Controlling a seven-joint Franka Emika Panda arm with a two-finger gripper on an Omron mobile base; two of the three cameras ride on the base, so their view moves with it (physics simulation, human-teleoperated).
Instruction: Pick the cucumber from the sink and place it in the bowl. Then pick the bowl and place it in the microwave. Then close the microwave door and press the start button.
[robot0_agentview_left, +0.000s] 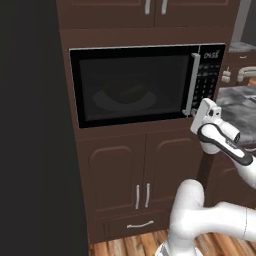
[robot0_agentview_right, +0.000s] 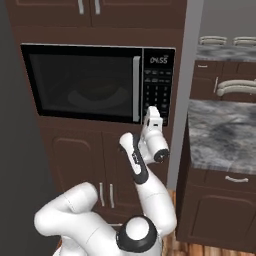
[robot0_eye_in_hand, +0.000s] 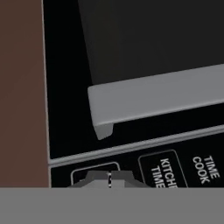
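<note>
While both base views show the microwave door (robot0_agentview_left: 132, 85) closed, with the dark wooden bowl (robot0_agentview_left: 122, 96) dim behind its glass, the hand view alone resolves keypad (robot0_eye_in_hand: 175, 170) labels reading "KITCHEN TIMER" and "TIME COOK". The gripper (robot0_eye_in_hand: 109, 178), fingers together and holding nothing, meets the lower keypad beside the flat silver bar handle (robot0_eye_in_hand: 157, 98). Brown wood-grain cabinetry (robot0_agentview_left: 145, 170) surrounds the glossy black microwave (robot0_agentview_right: 100, 82).
</note>
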